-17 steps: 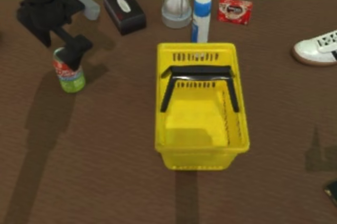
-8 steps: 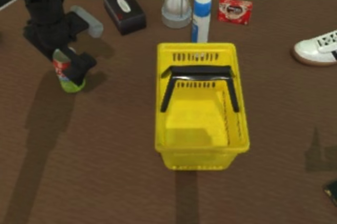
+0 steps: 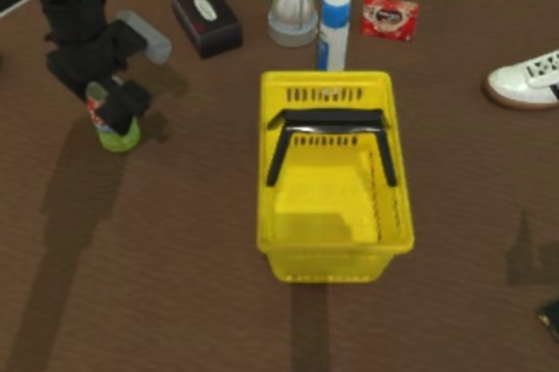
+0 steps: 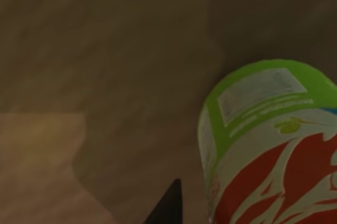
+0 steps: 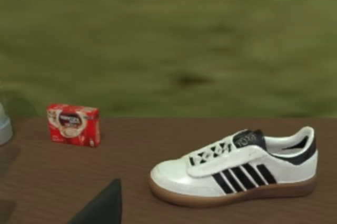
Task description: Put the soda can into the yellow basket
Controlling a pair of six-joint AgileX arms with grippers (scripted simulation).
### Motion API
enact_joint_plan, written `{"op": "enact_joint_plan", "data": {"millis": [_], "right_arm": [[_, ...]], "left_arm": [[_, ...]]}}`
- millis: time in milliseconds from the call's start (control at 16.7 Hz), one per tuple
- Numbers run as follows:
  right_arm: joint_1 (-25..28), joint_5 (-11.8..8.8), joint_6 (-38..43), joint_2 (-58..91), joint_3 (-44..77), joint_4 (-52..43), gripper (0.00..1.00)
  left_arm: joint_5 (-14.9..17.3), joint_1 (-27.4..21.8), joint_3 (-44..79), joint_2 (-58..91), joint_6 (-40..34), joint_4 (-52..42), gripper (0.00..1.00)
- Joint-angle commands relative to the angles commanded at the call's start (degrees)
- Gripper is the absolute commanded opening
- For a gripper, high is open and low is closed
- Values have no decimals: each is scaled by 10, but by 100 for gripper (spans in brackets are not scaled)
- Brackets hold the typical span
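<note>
The step in hand looks like the grasp. The left gripper (image 3: 118,103) sits down over the soda can (image 3: 112,123) at the table's (image 3: 175,250) far left, well apart from the yellow basket (image 3: 334,254) in the middle. Whether its fingers have clenched on the can cannot be told; the left wrist view shows only one dark fingertip (image 4: 167,206) just beside the can's wall. The next move, by this reading, calls for a firm hold, a lift clear of the table, and a carry rightward over the basket's rim and its black handle (image 3: 330,119). The can is small, red above with white script, lime-green below. The right arm is parked, only a dark edge (image 3: 550,318) showing at the table's right.
</note>
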Motion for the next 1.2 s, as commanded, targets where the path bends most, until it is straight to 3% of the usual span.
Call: {"op": "enact_joint_plan", "data": {"millis": [360, 960, 1200], "right_arm": [[0, 0, 0, 0, 0, 0, 100], [0, 0, 0, 0, 0, 0, 100], [0, 0, 0, 0, 0, 0, 100]], "left_arm": [[0, 0, 0, 0, 0, 0, 2], [0, -2, 0, -1, 1, 0, 0], [44, -8, -18, -6, -19, 57, 0]]}}
